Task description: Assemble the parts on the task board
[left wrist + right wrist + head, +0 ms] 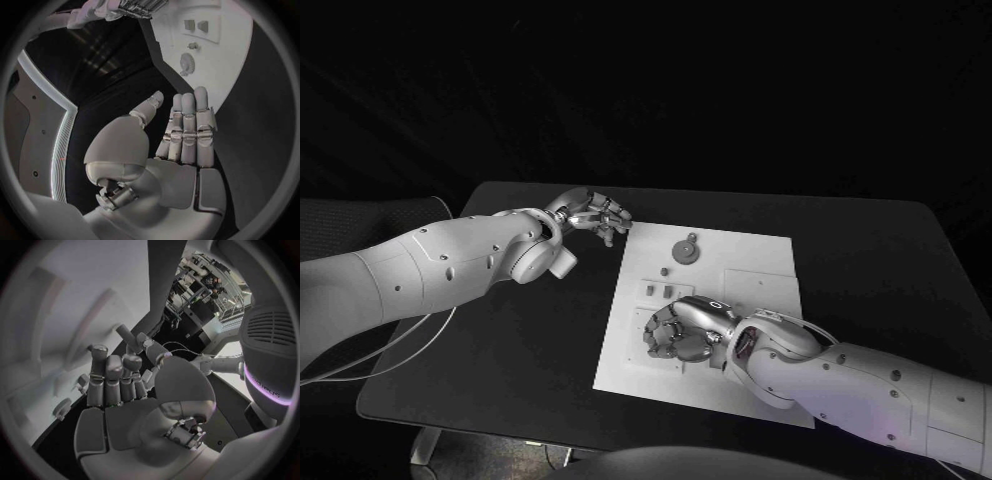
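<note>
The white task board point(750, 268) lies in the middle of the black table. A round toothed part point(687, 250) sits near its far edge, with small parts point(651, 291) below it. My right hand point(682, 332) hangs over the board's near left area, fingers bent down toward the surface; what lies under them is hidden. In the right wrist view the right hand point(115, 385) is above the board point(56, 340), with the round part point(60, 408) beside it. My left hand point(596, 215) hovers off the board's far left corner. The left wrist view has that left hand point(184, 130) with straight fingers, holding nothing, the round part point(186, 63) beyond.
Bare black table point(516, 330) stretches left of the board, and to its right. A thin white cable point(387, 350) hangs from my left arm past the table's left edge. In the left wrist view my right hand point(140, 6) shows at the board's edge.
</note>
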`<state>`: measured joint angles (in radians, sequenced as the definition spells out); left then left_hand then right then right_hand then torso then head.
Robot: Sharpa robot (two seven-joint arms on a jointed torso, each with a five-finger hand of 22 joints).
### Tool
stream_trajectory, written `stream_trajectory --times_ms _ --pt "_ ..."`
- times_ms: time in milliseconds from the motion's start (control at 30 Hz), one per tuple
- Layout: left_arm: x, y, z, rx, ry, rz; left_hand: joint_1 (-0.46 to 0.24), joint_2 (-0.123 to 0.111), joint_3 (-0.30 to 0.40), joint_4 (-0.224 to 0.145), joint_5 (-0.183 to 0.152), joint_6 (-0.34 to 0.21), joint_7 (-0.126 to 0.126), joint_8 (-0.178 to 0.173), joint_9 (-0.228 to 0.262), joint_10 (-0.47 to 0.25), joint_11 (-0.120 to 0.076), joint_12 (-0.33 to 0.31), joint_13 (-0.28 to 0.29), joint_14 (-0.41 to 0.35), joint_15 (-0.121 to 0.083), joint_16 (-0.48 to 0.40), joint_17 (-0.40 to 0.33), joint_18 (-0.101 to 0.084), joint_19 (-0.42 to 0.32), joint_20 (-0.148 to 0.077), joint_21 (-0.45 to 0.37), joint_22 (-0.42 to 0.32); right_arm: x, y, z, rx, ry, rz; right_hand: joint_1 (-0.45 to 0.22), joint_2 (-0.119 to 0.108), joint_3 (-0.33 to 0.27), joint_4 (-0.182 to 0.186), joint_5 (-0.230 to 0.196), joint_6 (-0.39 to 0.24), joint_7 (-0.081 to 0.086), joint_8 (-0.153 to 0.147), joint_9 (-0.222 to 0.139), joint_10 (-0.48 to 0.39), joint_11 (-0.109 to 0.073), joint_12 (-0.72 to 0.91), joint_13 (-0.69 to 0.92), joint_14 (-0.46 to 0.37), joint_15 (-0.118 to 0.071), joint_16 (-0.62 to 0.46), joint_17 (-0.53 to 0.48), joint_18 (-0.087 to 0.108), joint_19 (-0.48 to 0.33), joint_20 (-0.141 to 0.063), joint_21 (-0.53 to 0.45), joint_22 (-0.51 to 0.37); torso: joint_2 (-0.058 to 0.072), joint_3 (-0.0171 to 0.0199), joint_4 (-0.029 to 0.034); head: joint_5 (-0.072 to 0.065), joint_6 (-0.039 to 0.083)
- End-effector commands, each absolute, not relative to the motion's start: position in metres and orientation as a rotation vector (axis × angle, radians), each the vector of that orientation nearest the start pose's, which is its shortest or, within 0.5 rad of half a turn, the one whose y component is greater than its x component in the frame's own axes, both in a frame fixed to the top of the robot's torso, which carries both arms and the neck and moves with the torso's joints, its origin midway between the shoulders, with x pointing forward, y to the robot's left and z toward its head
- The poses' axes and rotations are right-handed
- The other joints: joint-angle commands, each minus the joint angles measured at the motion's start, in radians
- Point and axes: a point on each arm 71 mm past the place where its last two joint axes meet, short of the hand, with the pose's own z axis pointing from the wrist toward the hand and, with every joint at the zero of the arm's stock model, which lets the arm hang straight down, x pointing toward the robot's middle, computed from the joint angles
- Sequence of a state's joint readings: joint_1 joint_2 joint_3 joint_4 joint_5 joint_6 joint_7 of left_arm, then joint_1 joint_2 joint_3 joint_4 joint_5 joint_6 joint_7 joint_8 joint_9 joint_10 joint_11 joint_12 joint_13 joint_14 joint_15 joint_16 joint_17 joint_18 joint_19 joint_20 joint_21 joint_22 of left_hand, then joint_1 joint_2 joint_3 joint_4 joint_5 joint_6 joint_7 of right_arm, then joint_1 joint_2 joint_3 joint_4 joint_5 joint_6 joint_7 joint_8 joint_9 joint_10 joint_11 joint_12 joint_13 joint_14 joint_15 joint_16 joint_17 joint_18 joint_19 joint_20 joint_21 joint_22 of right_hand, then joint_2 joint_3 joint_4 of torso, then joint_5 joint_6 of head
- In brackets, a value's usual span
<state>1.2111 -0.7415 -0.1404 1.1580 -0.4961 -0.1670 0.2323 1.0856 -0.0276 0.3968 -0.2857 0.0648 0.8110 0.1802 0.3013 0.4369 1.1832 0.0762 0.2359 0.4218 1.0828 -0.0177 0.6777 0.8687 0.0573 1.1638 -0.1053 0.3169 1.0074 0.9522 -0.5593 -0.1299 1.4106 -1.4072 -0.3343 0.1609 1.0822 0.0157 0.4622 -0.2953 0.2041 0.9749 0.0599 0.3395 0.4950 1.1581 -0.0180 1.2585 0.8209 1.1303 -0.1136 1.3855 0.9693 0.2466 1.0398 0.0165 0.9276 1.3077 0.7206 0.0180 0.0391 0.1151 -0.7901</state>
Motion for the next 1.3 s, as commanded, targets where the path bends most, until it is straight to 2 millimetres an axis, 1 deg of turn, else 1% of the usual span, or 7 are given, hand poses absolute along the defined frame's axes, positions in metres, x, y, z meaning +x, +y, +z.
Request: stream_trajectory --times_ms 33,267,633,900,1067,1200,1300 --pt "0.533 0.258 -0.232 -0.674 1.757 -1.111 0.01 0.0 -0.005 -0.001 -0.003 0.001 0.002 0.006 -0.001 0.006 0.002 -0.005 0.001 0.003 0.006 -0.004 0.001 0.011 0.001 -0.004 -0.005 0.002 0.398 -0.069 -0.319 -0.337 1.839 1.149 -0.001 0.007 0.004 0.003 0.005 0.038 0.03 0.002 0.005 -0.006 -0.004 -0.005 0.002 0.001 -0.008 0.001 0.0 0.015 0.0 -0.005 0.003 0.011 0.0 -0.0005 -0.0001 0.0 -0.001" --pt "0.533 0.258 -0.232 -0.674 1.758 -1.112 0.01 0.0 -0.005 -0.001 -0.003 0.001 0.002 0.006 -0.001 0.006 0.002 -0.005 0.001 0.003 0.006 -0.005 0.002 0.011 0.002 -0.004 -0.005 0.002 0.402 -0.073 -0.322 -0.333 1.847 1.125 -0.002 0.007 0.004 0.003 0.004 0.038 0.03 0.002 0.005 -0.006 -0.004 -0.005 0.002 0.001 -0.008 0.001 0.0 0.015 0.0 -0.005 0.003 0.011 0.0 -0.0008 -0.0001 -0.002 -0.002" --pt "0.533 0.258 -0.232 -0.674 1.759 -1.112 0.01 0.0 -0.005 -0.001 -0.003 0.0 0.002 0.006 -0.002 0.006 0.002 -0.006 0.002 0.003 0.006 -0.006 0.002 0.011 0.001 -0.004 -0.005 0.002 0.401 -0.07 -0.328 -0.339 1.867 1.124 -0.002 0.007 0.004 0.003 0.004 0.037 0.03 0.001 0.005 -0.007 -0.003 -0.005 0.002 0.001 -0.007 0.001 0.0 0.015 -0.001 -0.005 0.002 0.011 0.0 -0.0001 0.0002 -0.001 -0.005" --pt "0.533 0.258 -0.232 -0.675 1.759 -1.111 0.01 0.0 -0.005 -0.001 -0.003 0.0 0.002 0.006 -0.002 0.006 0.002 -0.006 0.002 0.003 0.006 -0.006 0.003 0.011 0.001 -0.004 -0.006 0.002 0.402 -0.077 -0.329 -0.336 1.87 1.106 -0.002 0.006 0.004 0.003 0.003 0.037 0.03 0.001 0.005 -0.007 -0.003 -0.006 0.003 0.0 -0.007 0.001 0.0 0.015 -0.002 -0.005 0.002 0.011 0.0 -0.0006 0.0 -0.001 -0.007" --pt "0.533 0.259 -0.232 -0.676 1.758 -1.109 0.01 0.0 -0.005 -0.001 -0.003 0.0 0.002 0.006 -0.002 0.006 0.002 -0.006 0.002 0.004 0.006 -0.006 0.003 0.011 0.002 -0.004 -0.006 0.002 0.403 -0.08 -0.33 -0.34 1.882 1.093 -0.002 0.005 0.004 0.002 0.002 0.037 0.03 0.001 0.005 -0.008 -0.003 -0.006 0.003 -0.001 -0.007 0.001 0.0 0.015 -0.002 -0.004 0.002 0.011 0.0 -0.0003 -0.0005 -0.001 -0.007" --pt "0.533 0.259 -0.232 -0.675 1.758 -1.11 0.01 0.0 -0.005 -0.001 -0.003 0.0 0.002 0.006 -0.002 0.006 0.002 -0.006 0.002 0.004 0.006 -0.007 0.004 0.011 0.002 -0.004 -0.006 0.003 0.402 -0.082 -0.33 -0.342 1.884 1.087 -0.002 -0.001 0.003 0.002 -0.002 0.037 0.031 0.001 0.006 -0.014 -0.003 -0.007 0.004 -0.005 -0.007 0.0 0.0 0.015 -0.006 -0.003 0.001 0.011 0.0 -0.0003 -0.0002 -0.001 -0.007" --pt "0.533 0.259 -0.232 -0.676 1.758 -1.109 0.01 0.0 -0.005 -0.001 -0.003 0.0 0.002 0.006 -0.002 0.006 0.002 -0.006 0.003 0.004 0.007 -0.007 0.004 0.011 0.002 -0.004 -0.006 0.003 0.403 -0.084 -0.33 -0.34 1.881 1.08 -0.001 -0.013 0.001 0.002 -0.007 0.034 0.031 -0.002 0.005 -0.02 -0.002 -0.008 0.007 -0.01 -0.007 0.0 0.001 0.015 -0.009 -0.002 0.001 0.012 0.0 0.0 -0.0006 0.0 -0.007"
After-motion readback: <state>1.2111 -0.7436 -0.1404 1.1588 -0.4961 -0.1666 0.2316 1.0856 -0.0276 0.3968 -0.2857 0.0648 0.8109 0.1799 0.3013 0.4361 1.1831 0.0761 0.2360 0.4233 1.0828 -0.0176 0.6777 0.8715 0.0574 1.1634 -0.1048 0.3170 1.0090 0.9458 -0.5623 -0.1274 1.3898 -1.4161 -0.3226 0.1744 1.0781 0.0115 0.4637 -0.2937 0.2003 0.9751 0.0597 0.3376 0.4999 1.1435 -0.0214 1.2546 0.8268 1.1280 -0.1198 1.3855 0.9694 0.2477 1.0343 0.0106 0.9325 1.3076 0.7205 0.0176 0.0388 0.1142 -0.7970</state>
